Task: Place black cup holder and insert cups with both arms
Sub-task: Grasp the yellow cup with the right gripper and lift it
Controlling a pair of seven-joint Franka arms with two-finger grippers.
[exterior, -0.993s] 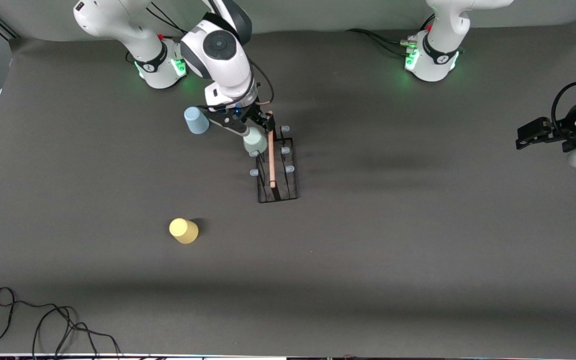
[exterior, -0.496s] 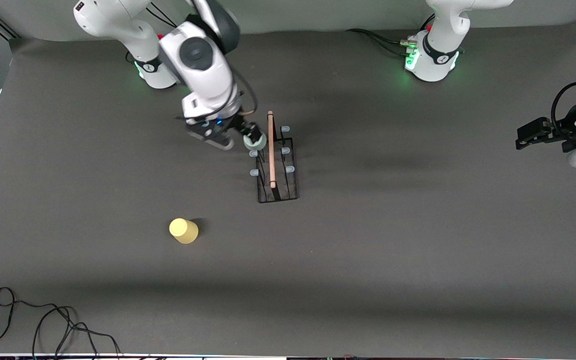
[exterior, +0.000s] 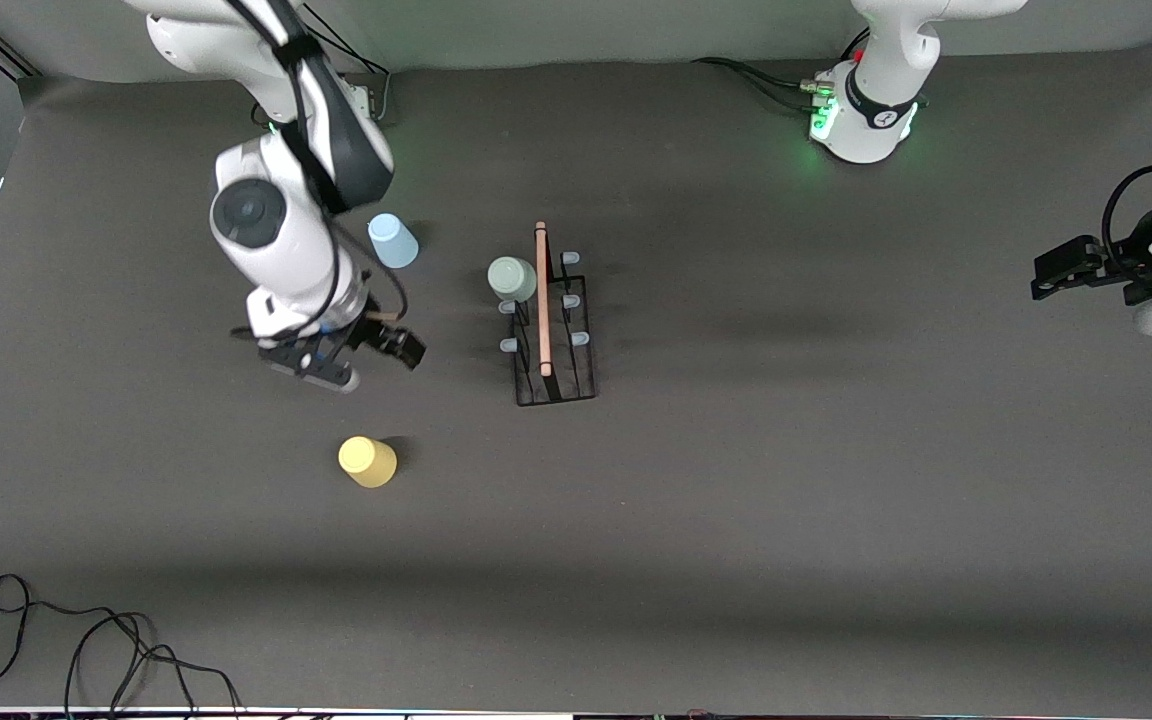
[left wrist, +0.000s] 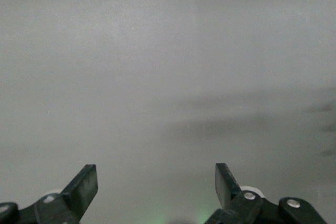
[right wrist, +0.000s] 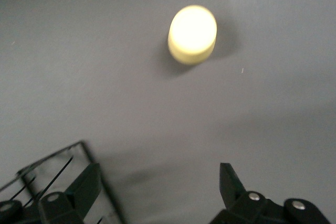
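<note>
Right now the black wire cup holder with its light wooden rod handle stands on the dark grey table, roughly midway between the two bases. A pale mint green plastic cup sits upside down on one of its prongs, on the side toward the right arm's end of the table. So placing the holder looks done, one cup looks inserted, and two are left.

The right gripper hangs over bare table between the light blue plastic cup and the yellow plastic cup; its fingers are spread and hold nothing. Its wrist view shows the yellow cup upside down ahead of the spread jaws, with a corner of the holder at the edge.

The left gripper waits well off at its own end of the table, jaws apart and empty; its wrist view shows only blank grey.

My guess is that fetching the yellow cup is in hand. That calls for bringing the spread fingers down around the cup's sides, closing firmly, then carrying it over a free pale-blue-tipped prong. The smooth tapered plastic could slip if gripped too high.
</note>
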